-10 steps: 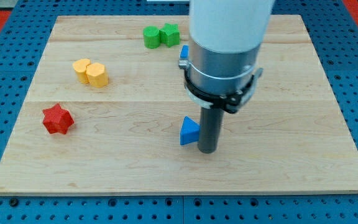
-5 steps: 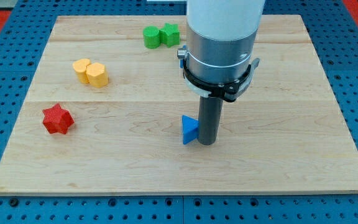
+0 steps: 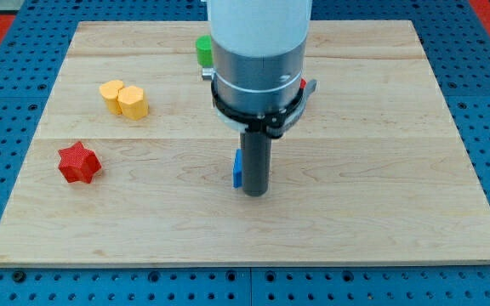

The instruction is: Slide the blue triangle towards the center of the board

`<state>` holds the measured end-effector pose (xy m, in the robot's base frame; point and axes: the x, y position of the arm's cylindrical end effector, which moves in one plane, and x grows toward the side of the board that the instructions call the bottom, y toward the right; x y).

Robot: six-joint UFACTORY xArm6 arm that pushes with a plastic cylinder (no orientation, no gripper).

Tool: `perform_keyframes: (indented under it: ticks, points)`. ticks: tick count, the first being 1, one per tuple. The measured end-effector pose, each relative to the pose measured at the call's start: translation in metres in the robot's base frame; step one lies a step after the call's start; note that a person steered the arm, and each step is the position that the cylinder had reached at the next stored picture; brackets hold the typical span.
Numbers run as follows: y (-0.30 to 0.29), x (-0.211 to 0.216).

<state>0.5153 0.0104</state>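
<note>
No jaws here, just a rod. My tip [image 3: 254, 192] down on the wooden desk [image 3: 381, 195], jammed right against the blue triangle [image 3: 237, 168], which peeks out on the view's left of the rod, mostly hidden, near mid-board. Red star [image 3: 78, 162] and yellow blocks [image 3: 124, 99] well off to the view's left.
</note>
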Motion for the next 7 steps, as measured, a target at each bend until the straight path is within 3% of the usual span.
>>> perform_keyframes:
  ticks: [1, 3, 5, 7]
  points:
    - [0.006, -0.034]
    - [0.009, -0.041]
    - [-0.018, -0.01]
    - [-0.023, -0.007]
